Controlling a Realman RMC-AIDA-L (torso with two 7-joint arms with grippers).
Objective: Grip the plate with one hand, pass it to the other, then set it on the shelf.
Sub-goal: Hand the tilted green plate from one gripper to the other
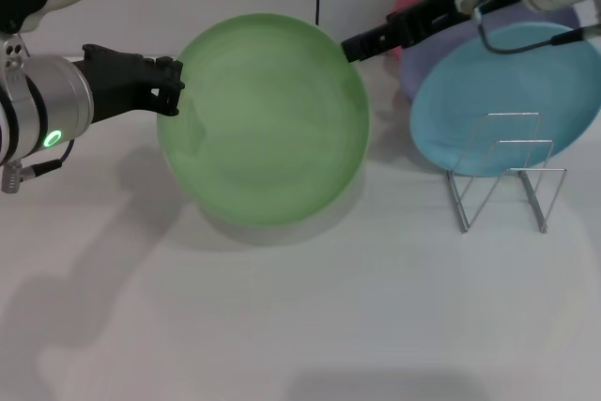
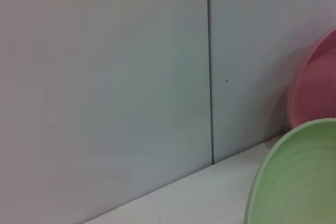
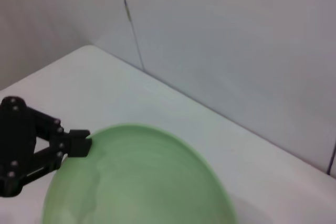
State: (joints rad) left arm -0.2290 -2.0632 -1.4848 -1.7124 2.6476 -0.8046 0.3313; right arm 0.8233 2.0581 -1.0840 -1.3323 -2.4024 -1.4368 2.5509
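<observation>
left end effector (image 1: 170, 86): upper left of frame; fingers closed down on the plate's left rim, holding it

plate (image 1: 263, 119): centre-left of frame, lifted off the table (image 1: 300, 326), face toward the camera, spanning between both arms

right end effector (image 1: 355, 45): upper right of centre; slim tip touching the plate's upper right rim, but I cannot tell its opening or whether it grips

shelf (image 1: 507, 171): right of frame, well apart from the plate; the right arm is nearer, so the handover goes rightward
</observation>
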